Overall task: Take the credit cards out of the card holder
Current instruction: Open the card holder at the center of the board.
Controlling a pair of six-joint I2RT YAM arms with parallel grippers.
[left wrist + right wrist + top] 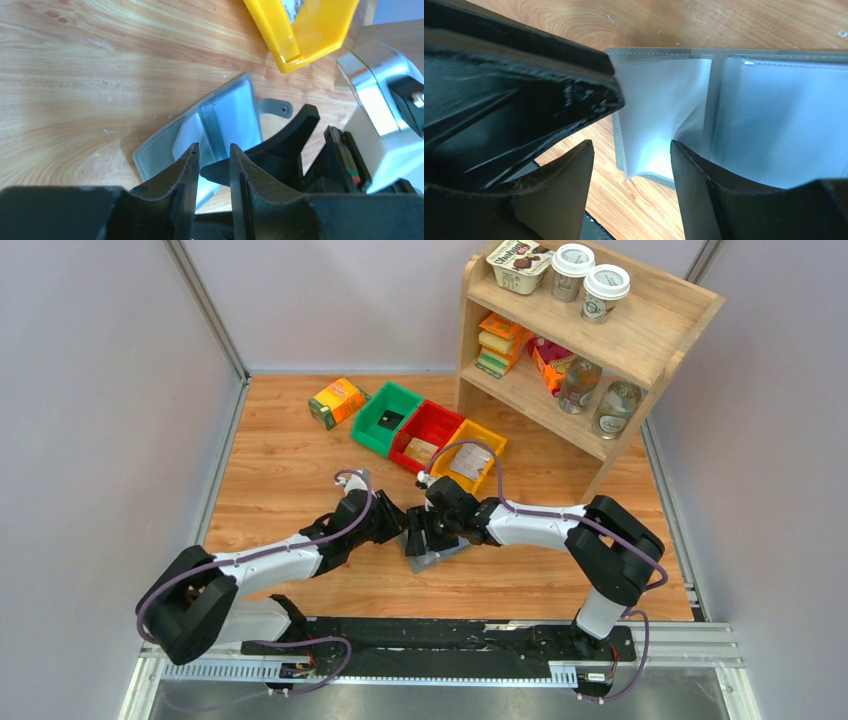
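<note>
Card holder (pixel 225 107) is lying open on the wooden surface (pixel 75 75), about midway between its left and right edges and nearer the near edge. My left wrist view is showing its stitched grey rim, blue-grey lining and rounded snap tab (pixel 276 107), with a glossy yellow bin (pixel 280 40) near it. My right wrist view is showing the shiny clear pockets, bulging at the fold. My right claw (pixel 631 147) is partly open, fingers apart at the edge of a pocket. My left claw (pixel 212 152) is showing only a narrow slit; whether it is pinching plastic, I cannot tell.
</note>
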